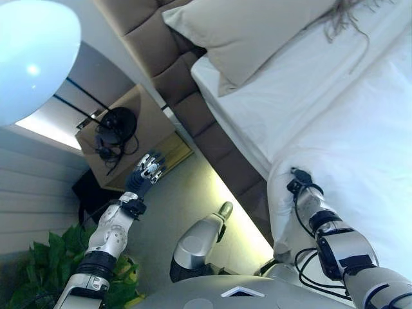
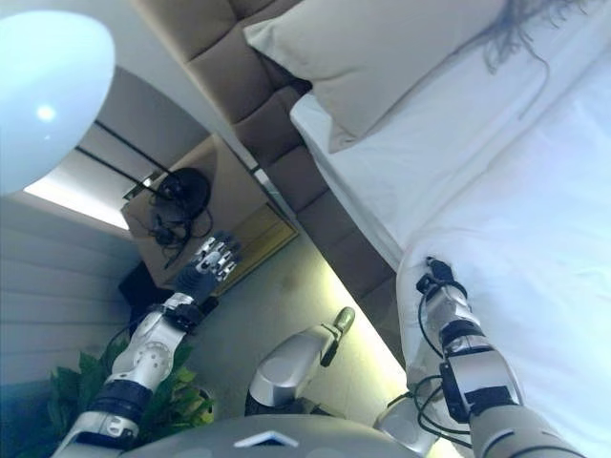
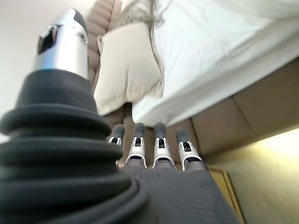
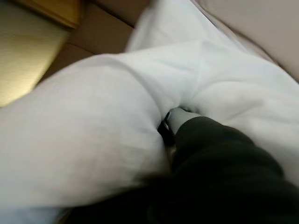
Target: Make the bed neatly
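Observation:
A white duvet (image 1: 360,148) lies rumpled over the bed's near part, and its edge hangs down the bed's side. My right hand (image 1: 300,183) is buried in a fold of this duvet (image 4: 93,130) at that edge; only its dark cover (image 4: 215,158) shows. A beige pillow (image 1: 257,32) rests at the head of the bed on the white sheet (image 1: 290,96). My left hand (image 1: 149,168) is raised in the air beside the bed, open and holding nothing, with its fingers (image 3: 160,140) straight.
A padded brown headboard (image 1: 154,45) and the brown bed frame (image 1: 225,148) run along the bed's side. A wooden nightstand (image 1: 138,138) with a black headset (image 1: 114,129) stands just beyond my left hand. A white lamp shade (image 1: 32,58) and a green plant (image 1: 51,257) are at the left.

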Controlling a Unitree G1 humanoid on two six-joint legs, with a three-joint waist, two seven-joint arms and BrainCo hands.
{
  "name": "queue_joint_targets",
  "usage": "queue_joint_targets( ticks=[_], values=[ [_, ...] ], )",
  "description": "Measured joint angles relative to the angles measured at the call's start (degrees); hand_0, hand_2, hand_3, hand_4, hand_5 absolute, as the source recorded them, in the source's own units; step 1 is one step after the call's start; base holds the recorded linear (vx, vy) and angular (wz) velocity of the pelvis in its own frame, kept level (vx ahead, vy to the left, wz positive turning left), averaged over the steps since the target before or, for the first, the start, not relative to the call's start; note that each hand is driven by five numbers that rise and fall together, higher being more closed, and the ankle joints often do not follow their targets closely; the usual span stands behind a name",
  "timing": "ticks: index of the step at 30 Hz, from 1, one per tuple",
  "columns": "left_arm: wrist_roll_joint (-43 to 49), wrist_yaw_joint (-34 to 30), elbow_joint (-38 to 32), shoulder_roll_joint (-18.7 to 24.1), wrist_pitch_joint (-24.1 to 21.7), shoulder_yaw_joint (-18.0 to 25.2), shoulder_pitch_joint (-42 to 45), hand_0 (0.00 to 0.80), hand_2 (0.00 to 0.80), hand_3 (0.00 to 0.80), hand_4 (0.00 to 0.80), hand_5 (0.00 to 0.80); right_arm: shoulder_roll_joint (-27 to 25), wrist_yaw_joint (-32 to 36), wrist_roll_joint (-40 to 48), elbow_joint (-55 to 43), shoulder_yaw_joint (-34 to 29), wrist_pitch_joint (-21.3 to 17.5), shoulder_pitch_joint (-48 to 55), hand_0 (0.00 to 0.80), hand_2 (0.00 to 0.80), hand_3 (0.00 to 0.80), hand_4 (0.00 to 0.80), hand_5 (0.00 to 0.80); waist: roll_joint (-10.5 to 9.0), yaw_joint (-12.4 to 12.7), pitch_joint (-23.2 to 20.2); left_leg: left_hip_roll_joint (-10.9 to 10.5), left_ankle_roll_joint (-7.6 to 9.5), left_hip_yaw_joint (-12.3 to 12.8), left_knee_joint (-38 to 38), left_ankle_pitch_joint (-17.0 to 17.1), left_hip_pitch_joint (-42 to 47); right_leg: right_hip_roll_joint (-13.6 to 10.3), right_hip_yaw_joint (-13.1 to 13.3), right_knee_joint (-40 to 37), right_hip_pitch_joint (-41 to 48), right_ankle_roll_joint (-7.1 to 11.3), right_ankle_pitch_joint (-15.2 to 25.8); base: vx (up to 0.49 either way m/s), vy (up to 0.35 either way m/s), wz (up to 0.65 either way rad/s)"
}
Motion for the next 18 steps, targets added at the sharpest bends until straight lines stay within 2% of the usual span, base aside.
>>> queue_joint_targets(
  ticks=[3, 6, 10, 13, 17, 18],
  values=[
    [0.1, -0.5, 0.0, -0.3, 0.6, 0.5, 0.7, 0.000, 0.000, 0.000, 0.000, 0.000, 1.5, -1.2, -2.5, 0.0, 3.0, 2.0, -1.1, 0.800, 0.800, 0.800, 0.800, 0.800, -0.01, 1.3, 0.0, -0.7, 0.09, -1.2, -0.1, 0.1, 0.1, 0.0, -1.2, -1.0, 1.4, 0.31, 0.1, 0.053, 0.073, 0.24],
    [0.1, -1.1, 0.1, -0.5, 0.8, 0.5, 1.1, 0.000, 0.000, 0.000, 0.000, 0.000, 2.4, -1.5, -4.5, 0.0, 5.6, 3.9, -1.3, 0.800, 0.800, 0.800, 0.800, 0.800, -0.03, 2.9, 0.0, -1.4, 0.29, -1.9, -0.4, 0.2, 0.2, 0.0, -1.3, -1.7, 2.0, 0.46, 0.0, 0.043, 0.062, 0.18],
    [0.5, -2.3, 0.1, -0.6, 0.8, 0.6, 1.3, 0.000, 0.000, 0.000, 0.000, 0.000, 2.4, -1.6, -8.3, 0.0, 6.4, 7.2, -1.4, 0.800, 0.800, 0.800, 0.800, 0.800, -0.08, 4.2, 0.0, -2.2, 0.43, -3.3, -0.9, 0.5, 0.4, 0.1, -1.9, -2.7, 3.3, 1.12, 0.0, 0.028, 0.010, 0.20],
    [0.5, -2.7, 0.2, -0.6, 1.5, 1.0, 1.4, 0.000, 0.000, 0.000, 0.000, 0.000, 2.3, -1.6, -11.5, 0.0, 10.7, 8.2, -1.9, 0.800, 0.800, 0.800, 0.800, 0.800, -0.32, 4.7, 0.1, -2.7, 0.37, -4.3, -0.8, 0.6, 0.3, 0.1, -2.7, -2.6, 3.9, 1.74, -0.4, 0.011, -0.029, 0.18],
    [0.6, -3.1, 0.4, -0.7, 1.8, 1.0, 1.3, 0.000, 0.000, 0.000, 0.000, 0.000, 2.2, -1.5, -13.5, 0.0, 12.1, 9.4, -2.8, 0.800, 0.800, 0.800, 0.800, 0.800, -0.52, 5.6, 0.2, -2.6, 0.22, -4.6, -0.9, 0.6, 0.2, 0.3, -2.7, -2.6, 3.8, 1.94, -0.7, -0.015, -0.033, 0.03],
    [0.6, -3.2, 0.8, -0.7, 1.8, 1.0, 1.2, 0.000, 0.000, 0.000, 0.000, 0.000, 2.2, -1.5, -13.5, 0.0, 12.1, 9.7, -3.0, 0.765, 0.765, 0.765, 0.765, 0.765, -0.65, 5.6, 0.3, -2.5, 0.19, -4.6, -0.9, 0.5, 0.2, 0.3, -2.7, -2.7, 3.8, 1.94, -0.7, -0.026, -0.045, 0.00]
  ],
)
